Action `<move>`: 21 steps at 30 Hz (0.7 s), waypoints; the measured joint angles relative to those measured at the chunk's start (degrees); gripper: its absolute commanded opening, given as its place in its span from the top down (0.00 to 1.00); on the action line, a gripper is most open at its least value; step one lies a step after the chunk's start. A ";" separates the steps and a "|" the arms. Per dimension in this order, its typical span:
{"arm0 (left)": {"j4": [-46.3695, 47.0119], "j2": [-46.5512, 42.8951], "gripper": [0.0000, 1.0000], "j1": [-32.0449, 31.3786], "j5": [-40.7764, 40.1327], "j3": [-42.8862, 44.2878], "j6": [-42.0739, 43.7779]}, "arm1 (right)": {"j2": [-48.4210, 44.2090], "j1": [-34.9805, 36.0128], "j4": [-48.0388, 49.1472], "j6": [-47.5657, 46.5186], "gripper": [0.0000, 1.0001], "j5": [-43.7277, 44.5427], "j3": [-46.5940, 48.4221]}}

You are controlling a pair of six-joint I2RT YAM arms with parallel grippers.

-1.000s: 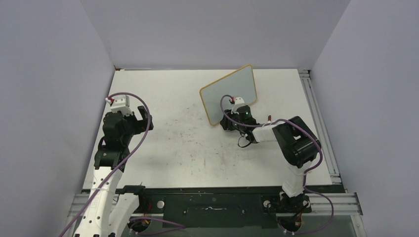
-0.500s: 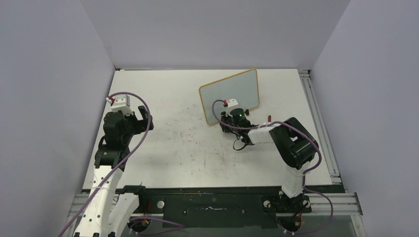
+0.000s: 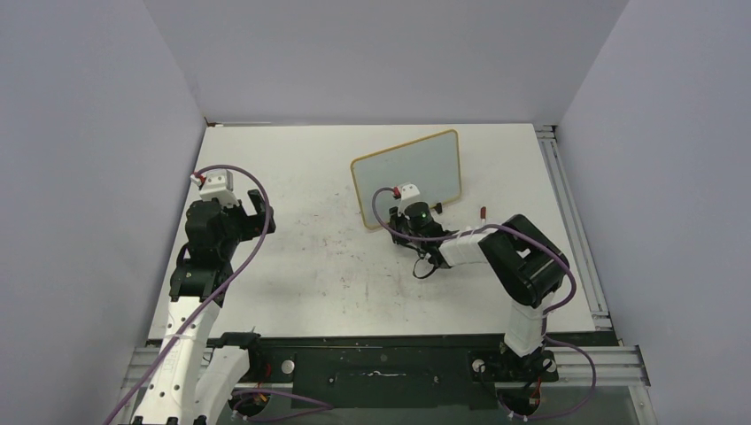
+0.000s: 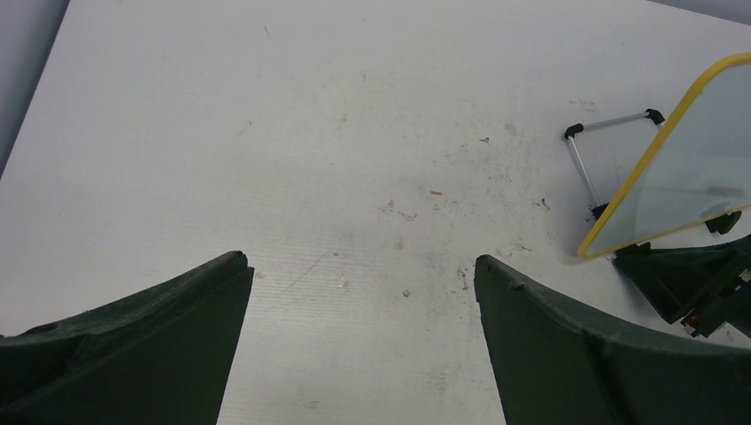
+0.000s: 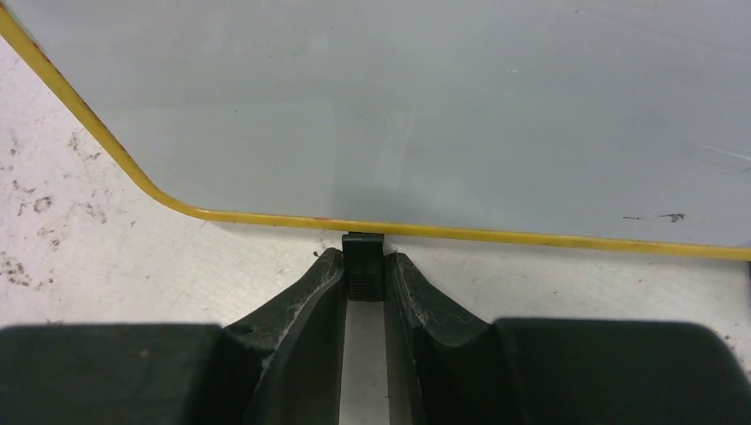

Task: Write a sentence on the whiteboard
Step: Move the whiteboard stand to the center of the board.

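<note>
The whiteboard (image 3: 407,170), glossy with a thin yellow frame, stands tilted on the table at centre right. Its face (image 5: 398,106) fills the upper half of the right wrist view and carries only a few small dark specks; the sentence is out of view. My right gripper (image 5: 364,255) sits low at the board's bottom edge, shut on a small black foot (image 5: 363,270) under the frame. In the top view this right gripper (image 3: 400,221) is just in front of the board. My left gripper (image 4: 361,259) hovers wide open over bare table, far left of the board (image 4: 700,168).
A thin metal stand with black ends (image 4: 611,142) props the board from behind. A small red item (image 3: 483,212) lies on the table just beyond the right forearm. The tabletop (image 4: 354,133) is scuffed with faint marks. Grey walls close in three sides.
My right gripper has shifted left along the board's lower edge and closed on the black foot. The board's lower left corner has swung slightly left. The left arm has stayed still.
</note>
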 measured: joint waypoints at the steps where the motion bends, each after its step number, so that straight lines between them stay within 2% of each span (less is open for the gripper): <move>1: 0.00 0.00 0.04 0.00 0.00 0.00 0.00 | -0.15 0.44 0.33 0.13 0.95 0.22 -0.37; 14: -0.02 0.15 0.04 0.00 0.04 0.00 0.00 | -0.92 7.74 0.55 4.04 0.93 2.60 -1.40; 16: -0.04 0.20 0.04 0.00 0.07 0.00 0.00 | -0.92 8.63 0.50 4.57 0.85 3.28 -1.40; 21: -0.09 0.26 0.04 0.00 0.13 0.00 0.00 | -0.92 9.73 0.42 5.68 0.53 4.13 -1.40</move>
